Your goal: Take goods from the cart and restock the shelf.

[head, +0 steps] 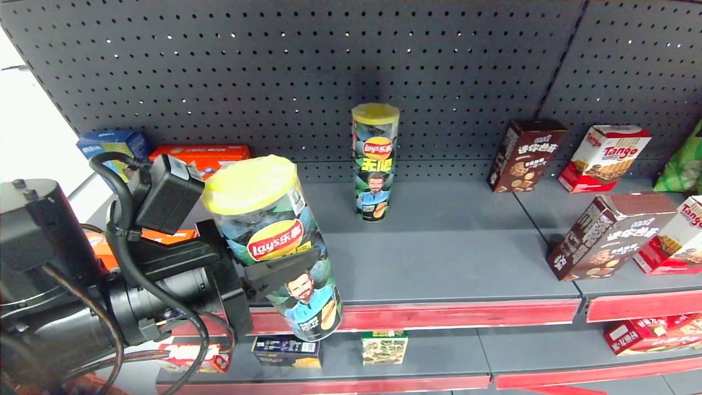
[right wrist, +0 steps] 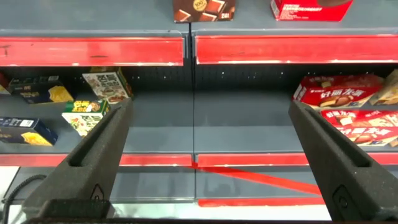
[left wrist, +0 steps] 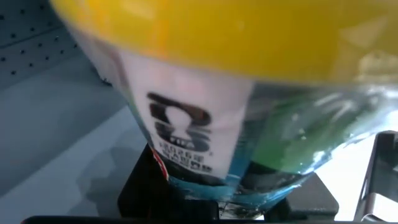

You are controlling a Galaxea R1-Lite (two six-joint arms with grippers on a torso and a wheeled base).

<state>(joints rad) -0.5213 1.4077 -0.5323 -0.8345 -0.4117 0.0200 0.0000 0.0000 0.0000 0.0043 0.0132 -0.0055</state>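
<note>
One far can (head: 375, 162) marks the row: your left pincer (head: 277, 258) grips the tilted can (head: 274, 236), so right it and seat it just nearer; right pincer (right wrist: 209, 107) hangs released.

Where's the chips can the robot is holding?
In the head view, the chips can sits in the left gripper at the left, above the front edge of the shelf.
</note>
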